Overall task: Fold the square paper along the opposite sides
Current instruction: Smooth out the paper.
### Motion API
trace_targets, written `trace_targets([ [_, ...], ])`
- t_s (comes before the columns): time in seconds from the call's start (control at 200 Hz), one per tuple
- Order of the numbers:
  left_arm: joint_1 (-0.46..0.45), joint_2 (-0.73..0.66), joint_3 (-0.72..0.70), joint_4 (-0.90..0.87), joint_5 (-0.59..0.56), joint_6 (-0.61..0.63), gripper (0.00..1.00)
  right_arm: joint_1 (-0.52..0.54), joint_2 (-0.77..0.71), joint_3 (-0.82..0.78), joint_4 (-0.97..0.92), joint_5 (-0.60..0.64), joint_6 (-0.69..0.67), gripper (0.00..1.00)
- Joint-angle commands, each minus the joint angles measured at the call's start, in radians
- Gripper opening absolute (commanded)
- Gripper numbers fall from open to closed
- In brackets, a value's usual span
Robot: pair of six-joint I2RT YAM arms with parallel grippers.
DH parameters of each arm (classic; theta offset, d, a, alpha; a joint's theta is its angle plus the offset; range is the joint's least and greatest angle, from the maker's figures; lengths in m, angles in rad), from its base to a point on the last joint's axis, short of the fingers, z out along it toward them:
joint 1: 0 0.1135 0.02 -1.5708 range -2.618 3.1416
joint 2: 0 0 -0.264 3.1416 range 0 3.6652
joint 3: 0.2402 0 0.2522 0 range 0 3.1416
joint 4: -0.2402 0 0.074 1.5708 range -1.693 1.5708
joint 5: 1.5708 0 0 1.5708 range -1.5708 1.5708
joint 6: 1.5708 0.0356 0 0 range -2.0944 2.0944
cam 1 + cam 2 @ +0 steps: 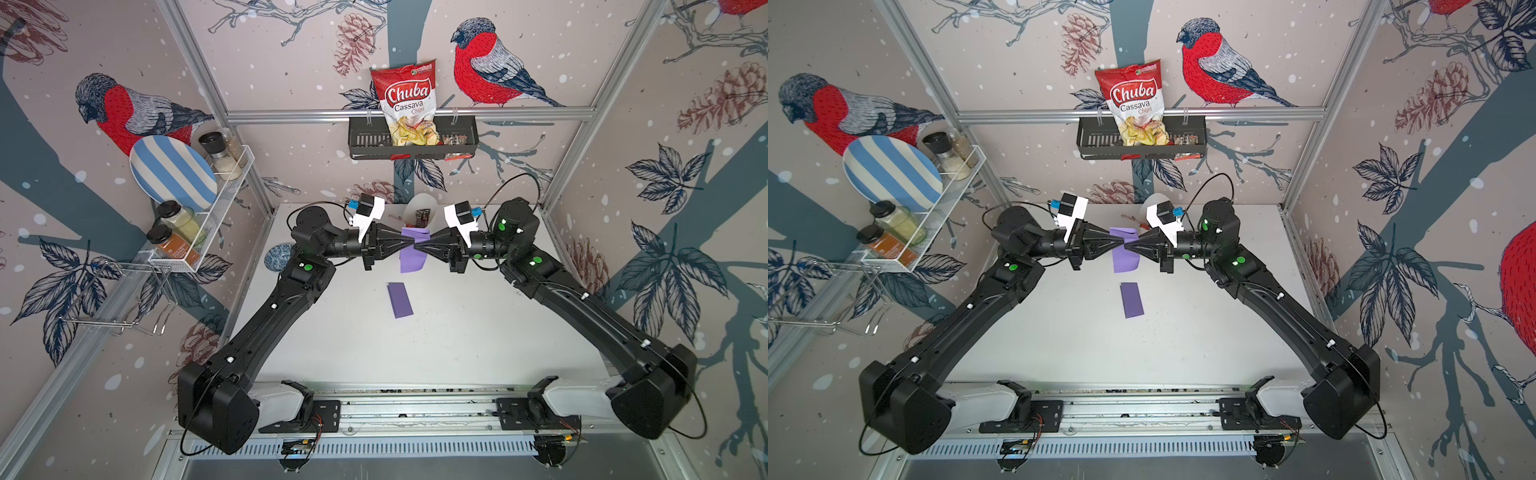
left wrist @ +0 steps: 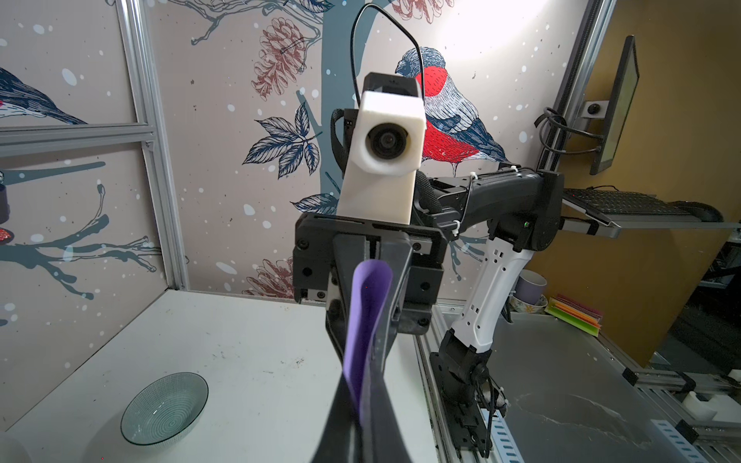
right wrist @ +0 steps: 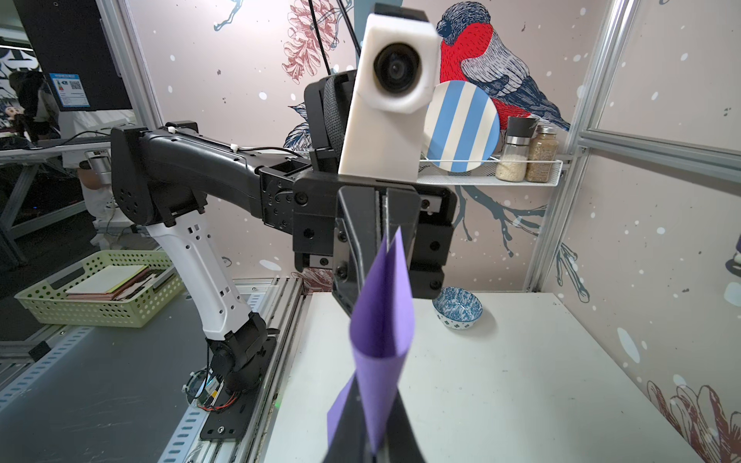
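The purple square paper hangs in the air over the back of the white table, bent into a loose fold. My left gripper and right gripper meet tip to tip, each shut on an edge of the paper. In the left wrist view the paper curls up from between my left gripper's dark fingers. The right wrist view shows the two layers of the paper pinched in my right gripper.
A folded purple paper lies flat mid-table. Also here are a blue patterned bowl, a glass bowl, a white cup with snack bars, a wire rack with plate and jars, and a wall basket with a chips bag.
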Motion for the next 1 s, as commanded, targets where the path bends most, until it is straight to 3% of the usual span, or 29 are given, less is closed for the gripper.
trace_targets([
  [0.0, 0.001, -0.003, 0.006, -0.013, 0.002, 0.012, 0.00, -0.004, -0.004, 0.012, 0.027, 0.019, -0.010, 0.24],
  [0.14, 0.002, -0.003, 0.003, -0.011, 0.005, 0.012, 0.00, -0.011, 0.005, 0.031, 0.033, 0.019, -0.008, 0.30],
  [0.515, 0.002, -0.009, 0.005, -0.009, 0.005, 0.014, 0.00, -0.016, 0.032, 0.050, 0.032, -0.012, 0.004, 0.26],
  [0.63, 0.002, -0.005, 0.006, -0.014, 0.001, 0.019, 0.00, -0.017, 0.030, 0.049, 0.032, -0.020, 0.005, 0.17],
  [0.705, 0.001, -0.002, 0.009, -0.027, -0.004, 0.027, 0.00, -0.016, 0.026, 0.048, 0.029, -0.020, 0.002, 0.00],
  [0.94, 0.002, -0.001, 0.027, -0.104, -0.033, 0.084, 0.00, -0.018, 0.007, 0.036, 0.026, -0.005, -0.013, 0.00],
  [0.995, 0.002, -0.001, 0.028, -0.105, -0.032, 0.084, 0.00, -0.020, 0.005, 0.036, 0.029, 0.007, -0.013, 0.11],
])
